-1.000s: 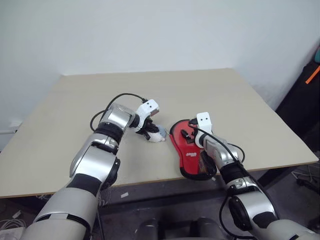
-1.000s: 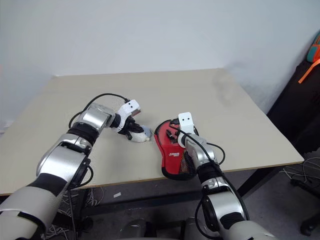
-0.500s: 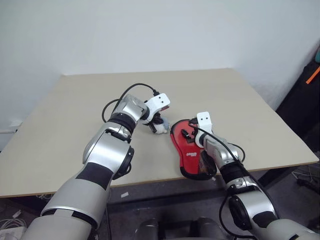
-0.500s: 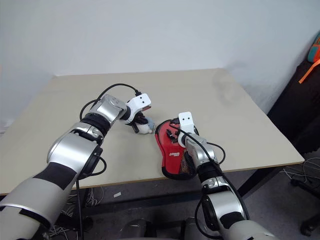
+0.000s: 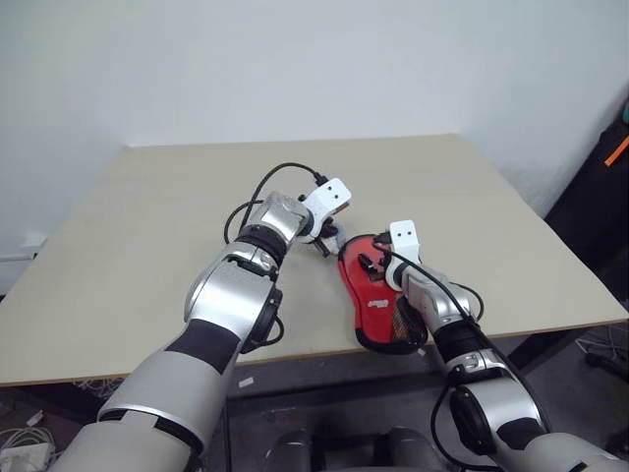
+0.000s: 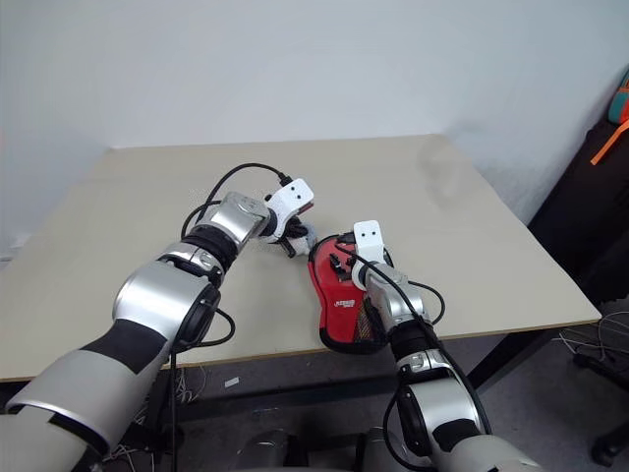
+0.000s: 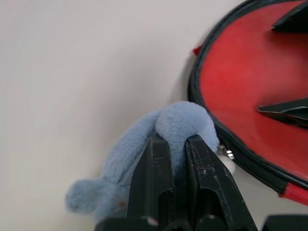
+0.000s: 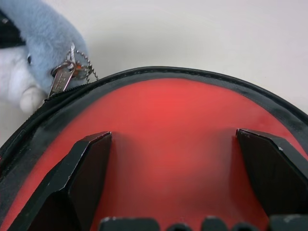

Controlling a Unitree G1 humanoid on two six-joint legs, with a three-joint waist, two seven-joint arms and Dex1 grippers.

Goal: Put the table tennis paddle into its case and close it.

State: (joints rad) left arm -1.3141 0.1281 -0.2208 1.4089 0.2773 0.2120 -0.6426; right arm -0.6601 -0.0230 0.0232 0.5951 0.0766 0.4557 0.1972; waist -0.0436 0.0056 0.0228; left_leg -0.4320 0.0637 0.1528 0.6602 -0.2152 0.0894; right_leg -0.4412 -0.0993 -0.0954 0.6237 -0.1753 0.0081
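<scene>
Presently my left gripper (image 7: 175,144) pinches shut on the blue plush charm (image 7: 144,144) at the case's zipper; my right gripper (image 8: 175,159) rests wide open on the red case (image 5: 371,290) on the table (image 5: 138,236).

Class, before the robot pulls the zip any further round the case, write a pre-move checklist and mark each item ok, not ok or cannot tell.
1. Left pincer shut on the plush charm: ok.
2. Charm joined to the zip pull by a chain: ok.
3. Right pincer open, fingers spread flat on the case to steady it: ok.
4. Paddle fully inside the case: cannot tell.
5. Case lies flat on the table: ok.
6. Zip closed all the way round: cannot tell.
</scene>
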